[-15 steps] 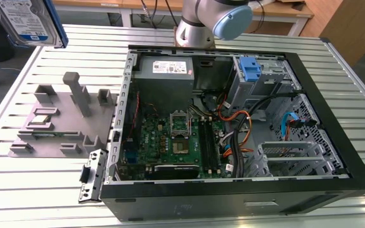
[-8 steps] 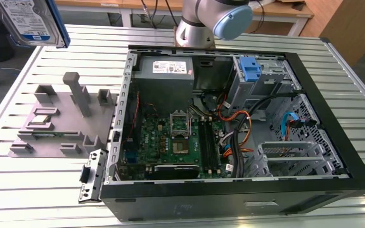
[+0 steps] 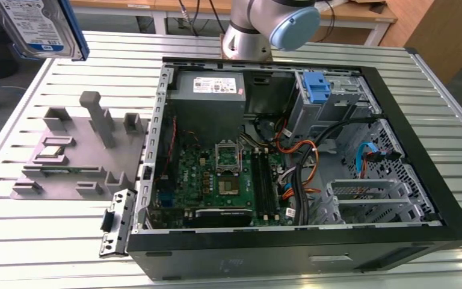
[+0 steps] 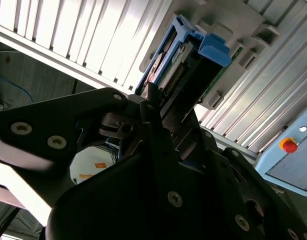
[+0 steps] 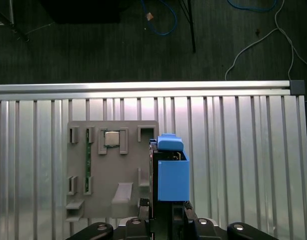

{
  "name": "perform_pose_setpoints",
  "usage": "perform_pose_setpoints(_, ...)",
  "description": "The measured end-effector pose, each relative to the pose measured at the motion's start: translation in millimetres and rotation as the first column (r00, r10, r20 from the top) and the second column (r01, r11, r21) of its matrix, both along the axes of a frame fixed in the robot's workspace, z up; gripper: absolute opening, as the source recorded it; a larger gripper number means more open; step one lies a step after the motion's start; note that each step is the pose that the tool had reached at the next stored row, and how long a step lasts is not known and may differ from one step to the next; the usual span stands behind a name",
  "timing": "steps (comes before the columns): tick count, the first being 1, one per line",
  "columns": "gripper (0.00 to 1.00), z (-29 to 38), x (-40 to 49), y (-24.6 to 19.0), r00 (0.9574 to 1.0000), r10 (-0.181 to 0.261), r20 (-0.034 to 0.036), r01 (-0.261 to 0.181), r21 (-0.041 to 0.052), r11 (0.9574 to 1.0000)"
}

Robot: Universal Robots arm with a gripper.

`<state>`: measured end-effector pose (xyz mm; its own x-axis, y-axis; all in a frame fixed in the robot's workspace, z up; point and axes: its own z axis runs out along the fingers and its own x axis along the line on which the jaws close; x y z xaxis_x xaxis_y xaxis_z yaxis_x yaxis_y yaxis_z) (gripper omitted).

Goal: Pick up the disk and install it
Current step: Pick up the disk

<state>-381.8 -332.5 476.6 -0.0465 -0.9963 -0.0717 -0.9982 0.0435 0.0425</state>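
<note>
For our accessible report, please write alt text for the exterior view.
The disk is held aloft at the exterior view's upper left, above a grey fixture on the slatted metal table. An open computer case lies at the centre, the robot arm behind it.

We log the open case [image 3: 239,253] lying on the table [image 3: 22,241], with the fixture block [image 3: 79,162] on the table just beside it at the exterior view's left. The disk [image 3: 38,27] hangs in the air, well above block and table. Inside the case, the power supply [image 3: 207,85] sits behind the motherboard [image 3: 215,174].
</note>
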Motion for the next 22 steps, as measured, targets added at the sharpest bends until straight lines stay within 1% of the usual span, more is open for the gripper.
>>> perform_pose_setpoints(5,0.35,0.0,2.5,0.0,1.0,0.0,-0.0001,0.0,0.0,1.0)
perform_pose_setpoints(13,0.35,0.1,11.1,0.0,1.0,0.0,-0.0001,0.0,0.0001,1.0)
perform_pose_setpoints(22,0.35,0.1,12.4,0.0,1.0,0.0,-0.0001,0.0,0.0001,1.0)
